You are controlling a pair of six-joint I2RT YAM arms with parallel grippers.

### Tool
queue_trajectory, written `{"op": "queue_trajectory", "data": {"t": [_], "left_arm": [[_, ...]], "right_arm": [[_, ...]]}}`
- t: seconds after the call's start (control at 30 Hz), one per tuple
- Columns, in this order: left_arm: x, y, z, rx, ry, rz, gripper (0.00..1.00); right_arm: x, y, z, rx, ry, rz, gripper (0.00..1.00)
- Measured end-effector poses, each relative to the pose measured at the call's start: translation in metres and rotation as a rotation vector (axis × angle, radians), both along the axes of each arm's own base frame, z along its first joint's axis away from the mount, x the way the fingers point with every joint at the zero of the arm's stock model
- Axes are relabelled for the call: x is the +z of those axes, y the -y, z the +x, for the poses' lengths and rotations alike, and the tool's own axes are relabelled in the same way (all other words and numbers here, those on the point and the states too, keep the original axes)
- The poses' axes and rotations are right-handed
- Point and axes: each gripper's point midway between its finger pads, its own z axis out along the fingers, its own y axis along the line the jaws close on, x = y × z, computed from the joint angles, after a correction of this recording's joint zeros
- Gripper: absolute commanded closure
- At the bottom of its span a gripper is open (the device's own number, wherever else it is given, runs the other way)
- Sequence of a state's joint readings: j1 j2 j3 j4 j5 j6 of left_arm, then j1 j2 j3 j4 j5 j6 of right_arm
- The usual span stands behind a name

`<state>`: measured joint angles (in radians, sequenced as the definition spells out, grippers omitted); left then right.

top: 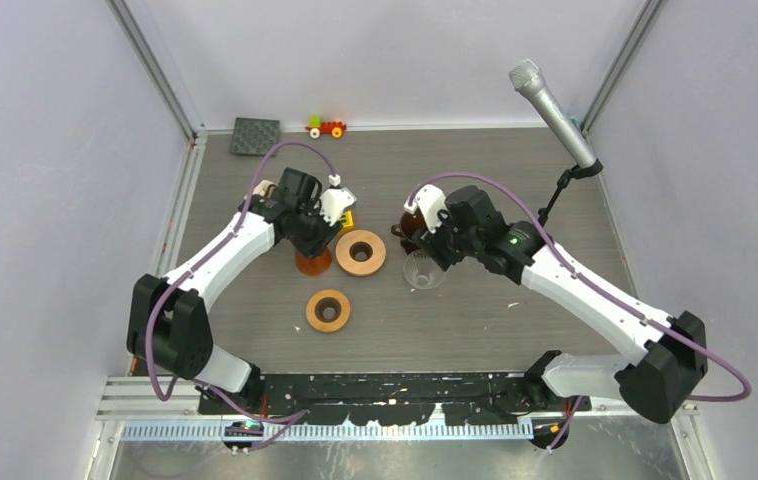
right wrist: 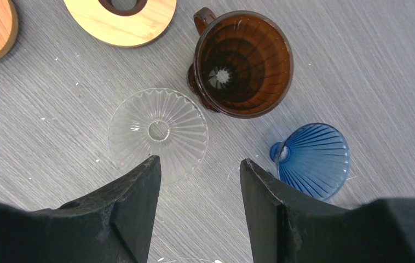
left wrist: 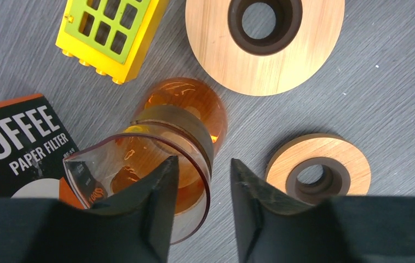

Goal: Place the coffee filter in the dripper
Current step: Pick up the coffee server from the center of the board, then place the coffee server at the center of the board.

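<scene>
An orange see-through dripper (left wrist: 186, 104) stands under my left gripper (left wrist: 202, 160). The gripper is open and straddles the rim, with one finger inside the cup and the other outside, a little off the wall. A black pack marked "coffee paper filter" (left wrist: 19, 139) lies at the left; no loose filter shows. My right gripper (right wrist: 200, 164) is open and empty, above the table just near a clear ribbed dripper (right wrist: 159, 129). From above, the left gripper (top: 315, 238) is over the orange dripper (top: 313, 264) and the right gripper (top: 433, 248) is by the clear one (top: 423, 270).
A brown dripper (right wrist: 243, 63) and a blue dripper (right wrist: 315, 159) stand upright. Two wooden rings (top: 360, 252) (top: 328, 310) lie mid-table. A yellow-green toy piece (left wrist: 112, 33) sits by the filter pack. A microphone (top: 555, 112), a dark pad (top: 256, 136) and a toy car (top: 326, 127) are at the back.
</scene>
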<state>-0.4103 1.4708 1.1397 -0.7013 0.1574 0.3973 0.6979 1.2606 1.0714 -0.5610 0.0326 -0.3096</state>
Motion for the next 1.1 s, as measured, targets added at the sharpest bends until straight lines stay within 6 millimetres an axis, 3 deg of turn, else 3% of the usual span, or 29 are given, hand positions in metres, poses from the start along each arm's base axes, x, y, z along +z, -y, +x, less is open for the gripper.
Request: {"op": "queue_trajectory", "data": {"t": [0.3, 0.5, 0.6, 0.7, 0.8, 0.93, 1.1], "left_arm": [[0.007, 0.002, -0.001, -0.006, -0.03, 0.002, 0.99], [0.032, 0.01, -0.01, -0.048, -0.014, -0.045, 1.0], [0.052, 0.021, -0.027, -0.123, 0.029, -0.068, 1.0], [0.077, 0.048, -0.059, -0.278, 0.09, -0.101, 1.0], [0.087, 0.073, -0.092, -0.431, 0.121, -0.129, 1.0], [0.079, 0.098, -0.132, -0.612, 0.104, -0.131, 1.0], [0.058, 0.115, -0.148, -0.703, 0.074, -0.072, 1.0]], "right_arm": [[0.039, 0.026, 0.004, -0.066, 0.088, 0.104, 0.4], [0.057, 0.05, 0.009, -0.131, 0.116, 0.173, 0.4], [0.065, 0.063, 0.011, -0.168, 0.133, 0.2, 0.4], [0.071, 0.074, 0.013, -0.202, 0.149, 0.22, 0.4], [0.073, 0.08, 0.015, -0.223, 0.153, 0.229, 0.4], [0.068, 0.087, 0.018, -0.246, 0.141, 0.226, 0.4], [0.065, 0.095, 0.021, -0.271, 0.135, 0.225, 0.4]]}}
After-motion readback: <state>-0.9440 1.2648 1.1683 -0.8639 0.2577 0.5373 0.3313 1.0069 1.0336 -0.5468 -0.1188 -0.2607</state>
